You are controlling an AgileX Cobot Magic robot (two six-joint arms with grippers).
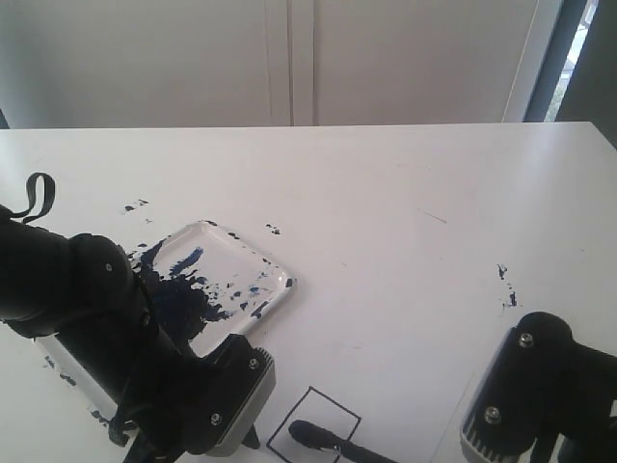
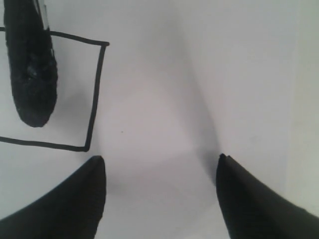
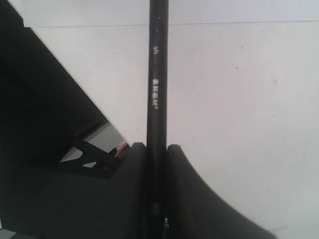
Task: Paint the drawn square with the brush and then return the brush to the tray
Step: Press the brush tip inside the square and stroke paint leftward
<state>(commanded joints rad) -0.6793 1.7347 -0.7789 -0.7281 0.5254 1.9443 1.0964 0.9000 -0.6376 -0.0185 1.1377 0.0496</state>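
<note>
The brush's dark bristle tip (image 1: 310, 434) rests inside the drawn square (image 1: 326, 409) at the table's front edge. The inside of the square is white. In the left wrist view the tip (image 2: 32, 74) lies within the black outline of the square (image 2: 95, 94). My right gripper (image 3: 156, 148) is shut on the brush's black handle (image 3: 157, 74). My left gripper (image 2: 159, 167) stands open just beside the square, with nothing between its fingers. The tray (image 1: 286, 283), smeared with dark blue paint, sits left of centre behind the square.
My left arm (image 1: 96, 309) covers the tray's near left part. The right arm's wrist (image 1: 540, 395) sits at the front right. Small paint specks (image 1: 505, 287) dot the white table. A white wall stands behind the table.
</note>
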